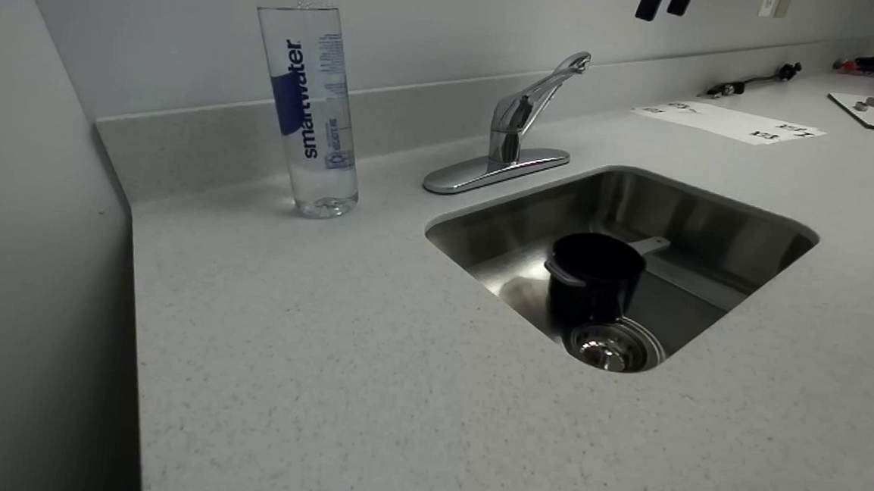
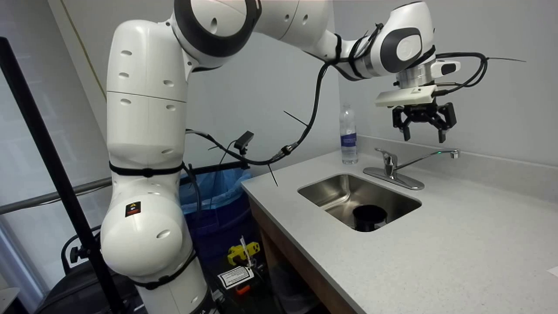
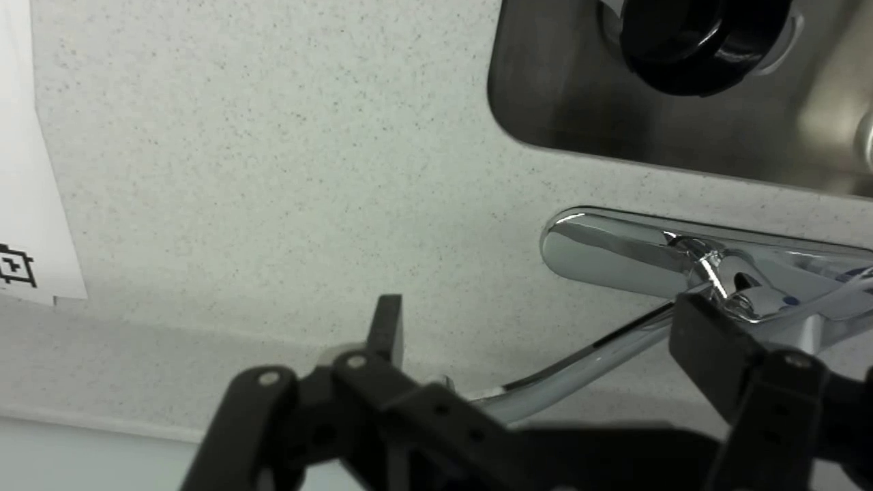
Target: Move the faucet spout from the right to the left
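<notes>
The faucet spout (image 2: 420, 160) is a slim chrome tube reaching right from the faucet body, its downturned tip near the backsplash. In the wrist view the spout (image 3: 580, 375) runs diagonally across the space between the fingers, and a finger link hides most of its tip. In an exterior view the faucet (image 1: 508, 136) shows, but I cannot clearly separate spout from lever handle. My gripper (image 2: 424, 135) is open and empty, pointing down above the spout and apart from it; its fingers also show in the wrist view (image 3: 541, 307). The oval base plate (image 3: 614, 252) is by the sink.
The steel sink (image 2: 324, 185) holds a black pot (image 2: 369, 214) in front of the faucet. A water bottle (image 1: 308, 116) stands left of the faucet. The backsplash (image 2: 501, 163) runs close behind. White paper (image 1: 725, 122) lies right of the faucet.
</notes>
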